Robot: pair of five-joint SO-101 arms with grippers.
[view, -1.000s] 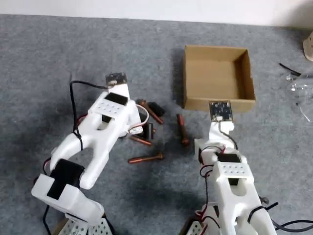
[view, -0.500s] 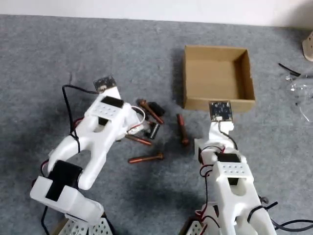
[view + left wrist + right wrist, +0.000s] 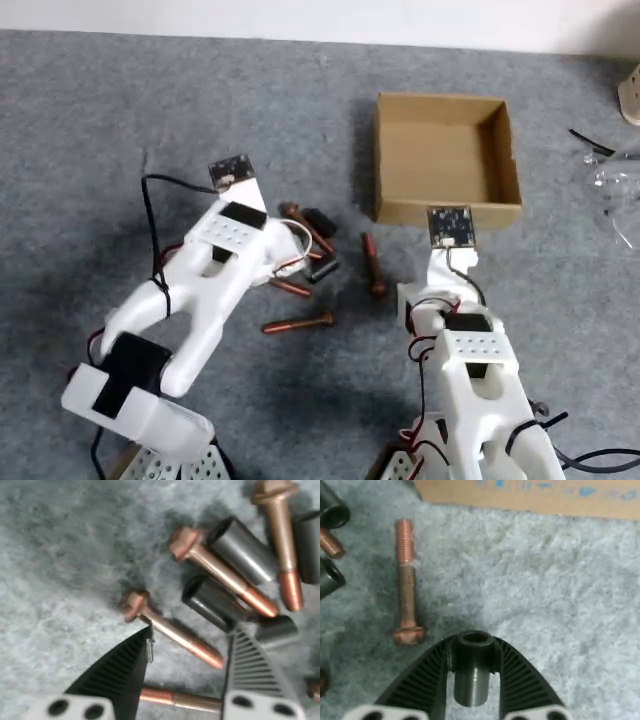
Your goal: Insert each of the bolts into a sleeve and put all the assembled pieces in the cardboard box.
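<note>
Right wrist view: the right claw (image 3: 473, 647) is clamped on a dark sleeve (image 3: 472, 677), whose open end points out past the fingertips. Beside it a lone bolt (image 3: 407, 580) lies on the grey carpet (image 3: 560, 580), head toward the claw and thread toward the wall of the cardboard box (image 3: 530, 495).

From the high view, the cardboard box (image 3: 447, 212) stands just beyond the right arm, with the loose bolts and sleeves clustered to its side between the two arms. An outlying bolt (image 3: 298, 323) lies apart from the cluster, nearer the arm bases.

At the left wrist, the left claw (image 3: 192, 629) has its jaws apart over a short bolt (image 3: 172, 632) lying slantwise between the fingertips; whether either finger touches it is hard to tell. Just past it, a black sleeve (image 3: 210, 602), a long bolt (image 3: 225, 580) and a grey sleeve (image 3: 242, 550) lie packed side by side.
</note>
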